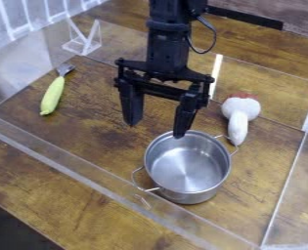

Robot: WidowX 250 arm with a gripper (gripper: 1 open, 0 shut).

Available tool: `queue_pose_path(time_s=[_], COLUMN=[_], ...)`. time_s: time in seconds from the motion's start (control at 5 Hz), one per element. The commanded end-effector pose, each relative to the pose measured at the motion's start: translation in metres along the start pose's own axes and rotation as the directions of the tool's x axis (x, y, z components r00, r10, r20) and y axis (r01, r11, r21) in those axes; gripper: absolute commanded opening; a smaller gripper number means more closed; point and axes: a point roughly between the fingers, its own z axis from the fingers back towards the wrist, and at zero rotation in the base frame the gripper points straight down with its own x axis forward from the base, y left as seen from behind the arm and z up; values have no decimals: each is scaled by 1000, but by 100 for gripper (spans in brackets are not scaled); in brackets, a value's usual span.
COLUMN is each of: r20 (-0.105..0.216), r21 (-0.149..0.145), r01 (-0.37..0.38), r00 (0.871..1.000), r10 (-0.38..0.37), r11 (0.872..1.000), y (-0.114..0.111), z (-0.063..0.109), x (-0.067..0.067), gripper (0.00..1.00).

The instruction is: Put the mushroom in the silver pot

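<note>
The mushroom (239, 117) lies on the wooden table at the right, its pale stem pointing toward the camera and its reddish cap at the far end. The silver pot (188, 167) stands empty near the front, just left of and below the mushroom. My gripper (156, 123) hangs pointing down over the table just behind the pot, with its two black fingers (184, 114) spread wide apart and nothing between them. It sits left of the mushroom and does not touch it.
A yellow-green banana-like item (52, 95) lies at the left. A clear acrylic wall (65, 166) runs along the front and sides of the work area. A clear stand (80, 39) sits at the back left.
</note>
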Motion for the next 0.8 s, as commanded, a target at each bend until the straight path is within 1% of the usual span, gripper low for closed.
queue_pose_path(time_s=[0.0, 0.2, 0.4, 0.6], r20=[37, 35, 55, 95], r21=[-6, -4, -6, -8], r01=[14, 6, -4, -10], r00=[999, 999, 998, 995], r10=[-14, -6, 5, 11], r11=[1000, 1000, 1000, 1000], y=[-9, -11, -15, -23], z=[12, 13, 20, 31], x=[3, 4, 7, 9], gripper=[100, 100, 100, 100])
